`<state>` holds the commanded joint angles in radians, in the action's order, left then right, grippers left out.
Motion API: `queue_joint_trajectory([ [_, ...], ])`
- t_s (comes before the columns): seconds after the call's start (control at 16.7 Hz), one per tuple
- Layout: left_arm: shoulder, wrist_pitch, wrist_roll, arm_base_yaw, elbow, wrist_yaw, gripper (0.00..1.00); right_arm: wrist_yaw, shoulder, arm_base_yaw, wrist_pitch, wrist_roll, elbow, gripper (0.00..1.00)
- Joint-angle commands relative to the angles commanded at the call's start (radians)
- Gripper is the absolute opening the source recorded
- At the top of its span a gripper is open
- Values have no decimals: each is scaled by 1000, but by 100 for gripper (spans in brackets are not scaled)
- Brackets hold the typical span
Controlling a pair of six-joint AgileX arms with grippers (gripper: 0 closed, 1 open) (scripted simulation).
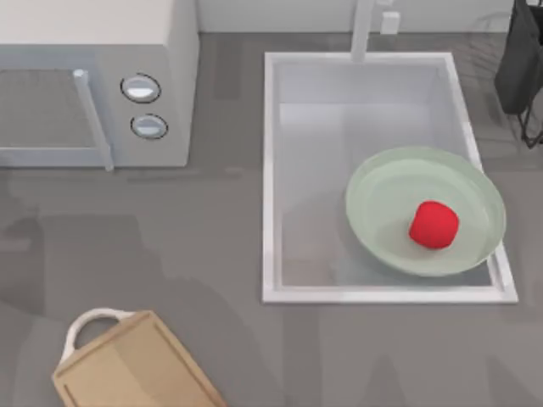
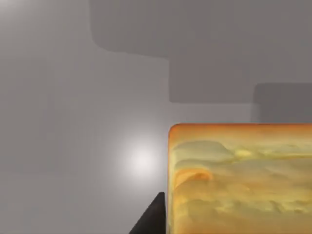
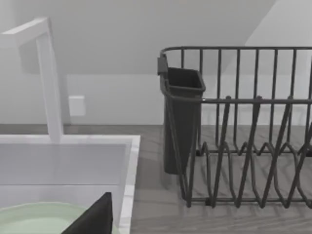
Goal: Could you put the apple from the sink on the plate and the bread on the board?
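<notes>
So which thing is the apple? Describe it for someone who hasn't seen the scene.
Find the white-rimmed sink right of the microwave. In it rests a pale green plate. The apple is the small bright red lump on that plate, the lone red item.

A rendered kitchen counter.
A white-rimmed sink (image 1: 271,170) with a faucet (image 3: 48,73) sits beside a microwave (image 1: 161,51) at the counter's back-left corner, a dark wire dish rack (image 3: 243,126) at its back-right, and a wooden cutting board (image 1: 127,369) at the front edge.

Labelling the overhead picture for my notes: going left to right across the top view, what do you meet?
White microwave → light-brown wooden cutting board → white-rimmed sink → pale green round plate → red apple → dark wire dish rack.
</notes>
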<state>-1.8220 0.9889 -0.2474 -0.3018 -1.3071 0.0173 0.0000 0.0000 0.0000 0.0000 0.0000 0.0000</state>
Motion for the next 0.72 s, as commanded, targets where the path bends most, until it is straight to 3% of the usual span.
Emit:
queue_joint_trajectory([
  [0.36,-4,160,37,37,-110,-15,0,0,0,0,0,0,0,100],
  [0.72,-5,165,36,35,-110,-15,0,0,0,0,0,0,0,100],
])
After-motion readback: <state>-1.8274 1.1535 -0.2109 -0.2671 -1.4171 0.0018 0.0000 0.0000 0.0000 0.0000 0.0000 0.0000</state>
